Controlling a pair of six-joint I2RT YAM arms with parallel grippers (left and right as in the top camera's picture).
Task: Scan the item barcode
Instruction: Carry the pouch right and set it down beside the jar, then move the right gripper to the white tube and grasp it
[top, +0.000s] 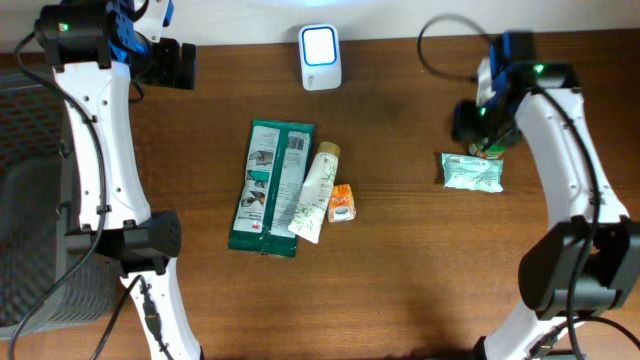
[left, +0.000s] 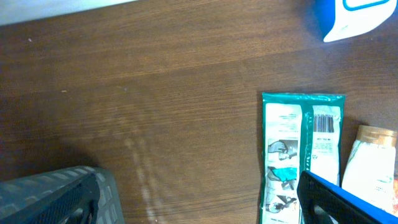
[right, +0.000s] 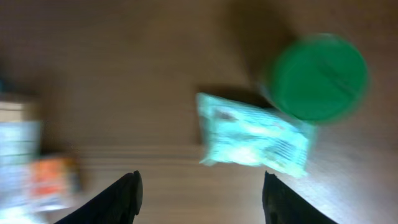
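Observation:
A white barcode scanner (top: 320, 56) with a lit blue face stands at the back centre; its corner (left: 352, 16) shows in the left wrist view. A pale green packet (top: 472, 172) lies flat on the table at the right, just below my right gripper (top: 478, 128). In the blurred right wrist view that packet (right: 252, 137) lies ahead of my right gripper (right: 202, 199), which is open with nothing between its fingers. My left gripper (top: 175, 65) hovers at the back left; in the left wrist view it (left: 199, 205) is wide open and holds nothing.
A long dark green pack (top: 270, 186) with a barcode, a cream tube (top: 315, 190) and a small orange packet (top: 342, 203) lie together mid-table. A round green lid (right: 317, 76) sits beside the pale packet. A grey bin (top: 30, 200) stands at the left edge.

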